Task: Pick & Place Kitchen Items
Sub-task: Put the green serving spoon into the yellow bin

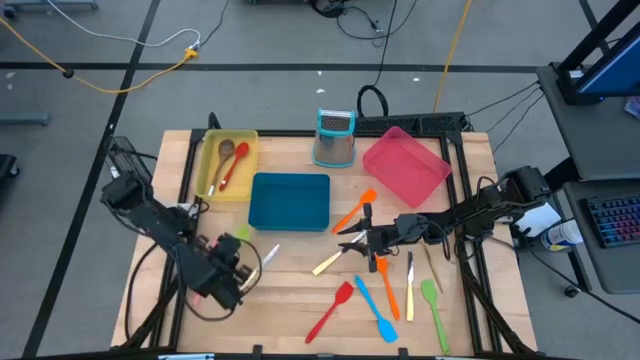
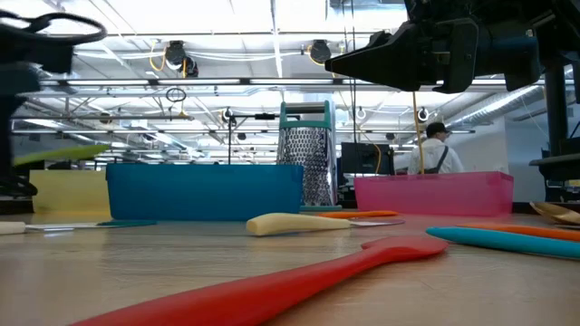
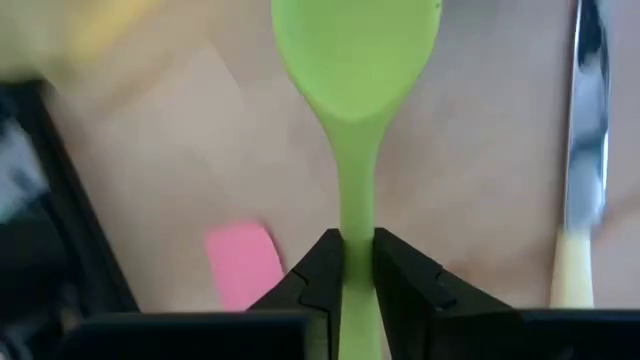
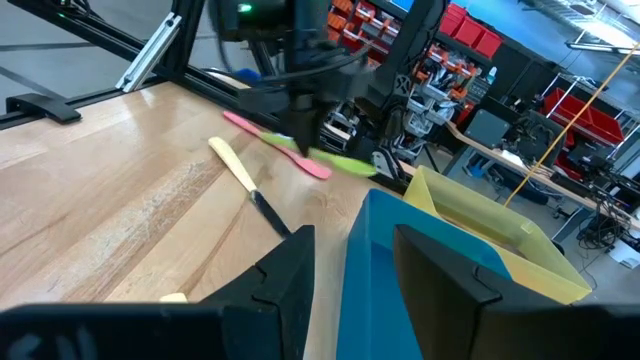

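Clamping a green spoon (image 3: 357,60) by its handle, the left gripper (image 1: 232,252) is hovering near the table's (image 1: 290,290) front-left; the yellow tray (image 1: 212,177) is holding two spoons (image 1: 230,160); the blue tray (image 1: 290,200) is sitting beside it; the right gripper (image 1: 362,240) is hanging, fingers apart, over scattered utensils (image 1: 375,290).
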### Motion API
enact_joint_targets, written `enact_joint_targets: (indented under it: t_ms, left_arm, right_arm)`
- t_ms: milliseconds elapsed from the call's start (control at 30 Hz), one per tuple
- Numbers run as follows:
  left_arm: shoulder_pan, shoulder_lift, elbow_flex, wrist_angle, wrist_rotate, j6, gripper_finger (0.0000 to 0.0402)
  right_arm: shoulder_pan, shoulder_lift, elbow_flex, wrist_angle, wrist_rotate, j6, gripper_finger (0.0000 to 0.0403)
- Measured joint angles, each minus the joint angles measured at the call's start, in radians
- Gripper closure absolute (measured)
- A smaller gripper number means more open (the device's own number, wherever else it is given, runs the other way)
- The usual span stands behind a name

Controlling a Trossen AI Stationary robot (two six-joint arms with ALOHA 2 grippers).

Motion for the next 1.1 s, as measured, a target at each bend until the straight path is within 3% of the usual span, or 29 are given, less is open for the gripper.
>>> enact_joint_targets:
  t_ms: [167,333,533,700,833,1100]
  left_arm:
    - [0.081,-0.089,0.0,-0.158,-0.1,0.011,0.0366]
    - [0.184,-0.167,0.0,-0.327,-0.239,0.006,0.035]
    - [0.356,-0.238,0.0,-0.312,-0.408,0.179,0.0361]
    - [0.524,-0.251,0.0,-0.319,-0.478,0.254,0.0359]
    - [0.663,-0.25,0.0,-0.287,-0.487,0.379,0.035]
    - [0.943,-0.25,0.0,-0.054,-0.48,0.721,0.0357]
  right_arm:
    - [0.0,0.0,0.0,0.0,0.0,0.0,0.0273]
    - [0.0,0.0,0.0,0.0,0.0,0.0,0.0273]
    - [0.0,0.0,0.0,0.0,0.0,0.0,0.0273]
    - [0.0,0.0,0.0,-0.001,0.0,0.0,0.0273]
    - [0.0,0.0,0.0,-0.001,0.0,0.0,0.0273]
    - [0.0,0.0,0.0,0.0,0.0,0.0,0.0273]
